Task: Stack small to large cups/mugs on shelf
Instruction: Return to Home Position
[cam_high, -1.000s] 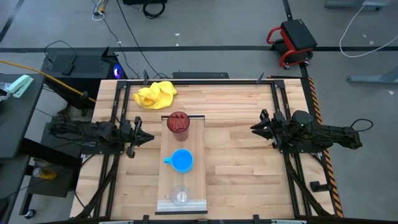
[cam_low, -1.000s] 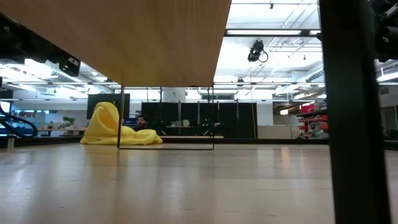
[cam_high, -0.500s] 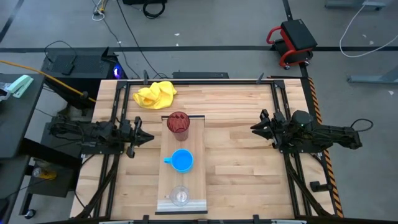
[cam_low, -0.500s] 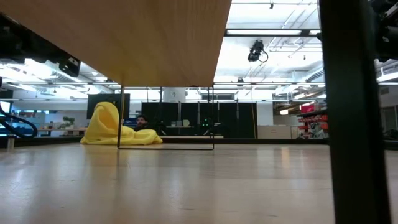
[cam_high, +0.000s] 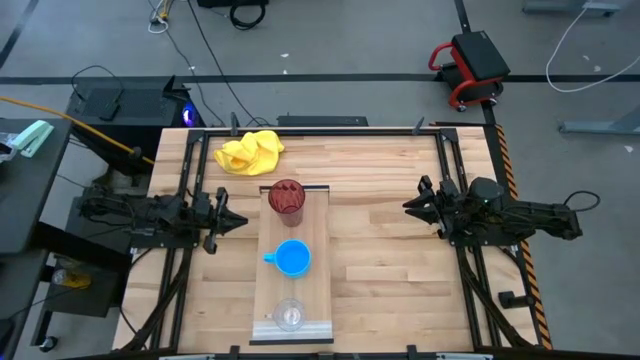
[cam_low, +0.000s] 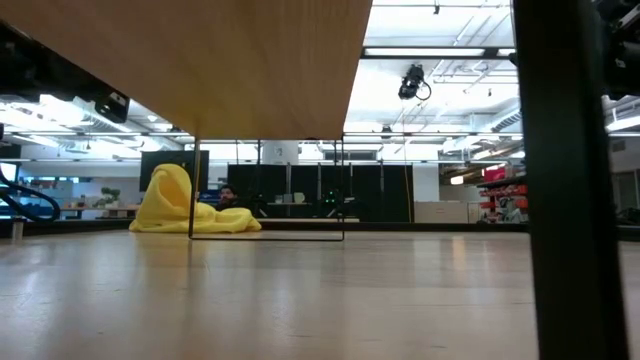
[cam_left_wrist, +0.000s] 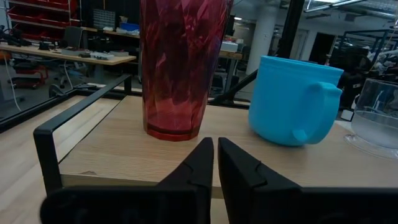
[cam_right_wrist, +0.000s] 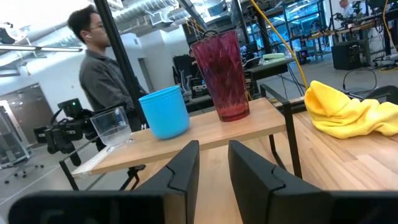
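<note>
Since all three cups stand in line on the shelf (cam_high: 318, 290), red tumbler (cam_high: 286, 196) far, blue mug (cam_high: 292, 258) mid, glass cup (cam_high: 289, 315) near, you've still cups left to grasp. Shelf's long axis runs between the arms. Left gripper (cam_high: 232, 221), pinched together and empty, sits nearer; right gripper (cam_high: 408, 206), fingers parted, well apart.

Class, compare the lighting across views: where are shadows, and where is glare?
High view: even light, no harsh shadows on the table. Low view: shelf underside shaded, ceiling lamps glaring behind. Left wrist view: glass cup catches highlights.
</note>
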